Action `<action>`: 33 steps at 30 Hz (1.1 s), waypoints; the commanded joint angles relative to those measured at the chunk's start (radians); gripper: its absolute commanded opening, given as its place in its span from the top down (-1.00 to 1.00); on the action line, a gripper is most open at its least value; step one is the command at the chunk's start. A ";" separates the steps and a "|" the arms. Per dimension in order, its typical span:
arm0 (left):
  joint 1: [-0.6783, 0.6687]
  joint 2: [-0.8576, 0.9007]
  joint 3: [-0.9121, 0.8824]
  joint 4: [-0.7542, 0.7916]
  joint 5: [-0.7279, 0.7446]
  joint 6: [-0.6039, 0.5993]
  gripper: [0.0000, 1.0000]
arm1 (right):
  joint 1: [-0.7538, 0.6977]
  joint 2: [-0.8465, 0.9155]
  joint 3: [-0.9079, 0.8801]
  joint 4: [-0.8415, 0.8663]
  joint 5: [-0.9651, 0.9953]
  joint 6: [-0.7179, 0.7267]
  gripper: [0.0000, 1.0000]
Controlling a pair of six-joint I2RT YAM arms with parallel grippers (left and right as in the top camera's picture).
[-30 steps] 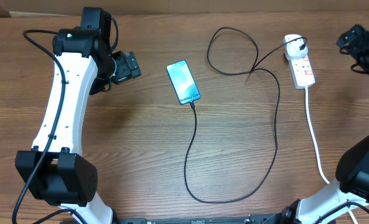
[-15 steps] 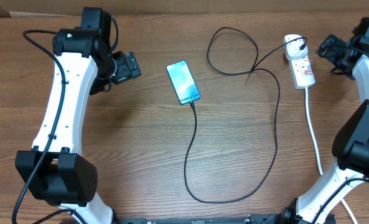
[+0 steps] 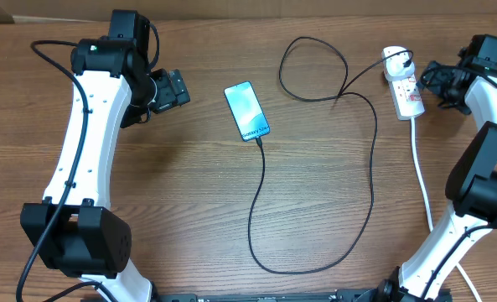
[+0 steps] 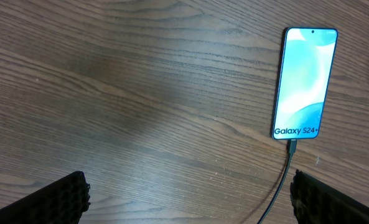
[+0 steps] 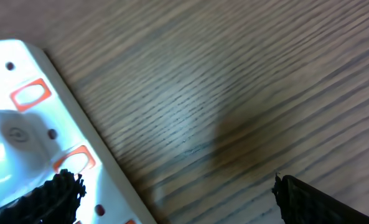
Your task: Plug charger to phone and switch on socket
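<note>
The phone (image 3: 247,111) lies screen-up at mid table; it also shows in the left wrist view (image 4: 304,81) with "Galaxy S24+" on it. The black charger cable (image 3: 371,168) has its tip at the phone's bottom edge (image 4: 291,146), loops toward the front, and runs back to the white adapter (image 3: 396,57) on the socket strip (image 3: 408,94). My right gripper (image 3: 437,81) is open just right of the strip. In the right wrist view the gripper (image 5: 178,199) has its left finger (image 5: 53,199) over the strip (image 5: 22,134), near the red switches (image 5: 30,94). My left gripper (image 3: 178,87) is open and empty, left of the phone.
The strip's thick white cord (image 3: 421,172) runs toward the front right edge. The charger cable forms a small loop at the back (image 3: 311,67) and a wide loop at the front (image 3: 298,270). Bare wooden table (image 3: 173,193) lies between the arms.
My right gripper has swung in from the far right edge to the socket strip's right side. The left arm, phone and cable have not moved.
</note>
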 commanded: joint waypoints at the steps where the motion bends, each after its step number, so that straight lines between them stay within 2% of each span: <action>1: -0.001 -0.005 0.008 0.002 -0.014 0.010 -0.99 | 0.001 0.021 0.019 0.020 -0.047 -0.007 -1.00; 4: -0.001 -0.005 0.008 0.002 -0.014 0.010 -1.00 | 0.003 0.022 0.019 0.048 -0.109 -0.003 -1.00; 33: -0.001 -0.005 0.008 0.002 -0.014 0.010 -1.00 | 0.006 0.031 0.019 0.066 -0.108 0.000 -1.00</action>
